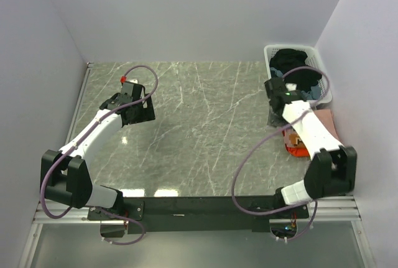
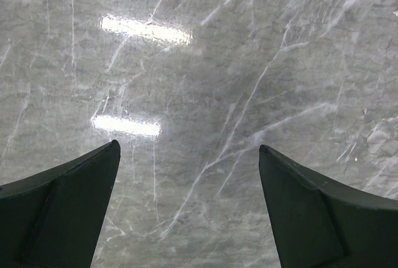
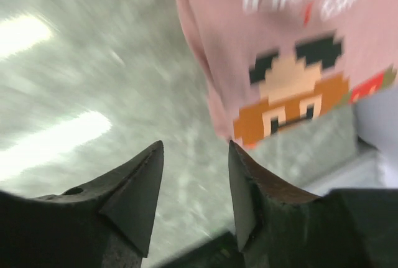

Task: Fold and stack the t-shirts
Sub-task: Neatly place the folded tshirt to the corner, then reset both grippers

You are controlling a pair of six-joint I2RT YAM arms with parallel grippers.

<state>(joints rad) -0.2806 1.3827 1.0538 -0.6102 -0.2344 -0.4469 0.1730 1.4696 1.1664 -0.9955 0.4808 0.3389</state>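
Fingers (image 3: 134,199) of the right gripper (image 3: 194,184) stand apart on nothing, with the pink tee (image 3: 280,63) just past them at the upper right of the wrist frame; the left gripper (image 2: 186,206) gapes wide over the table (image 2: 217,63). Seen from above, pink lies over the orange tee (image 1: 296,150) at the right edge, so rise straight up to avoid snagging cloth

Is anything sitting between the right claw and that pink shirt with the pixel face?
Nothing visible does. The right gripper has open jaws pointing toward the dusty-pink tee, and only the marble table shows between them, though the right wrist view is blurred.
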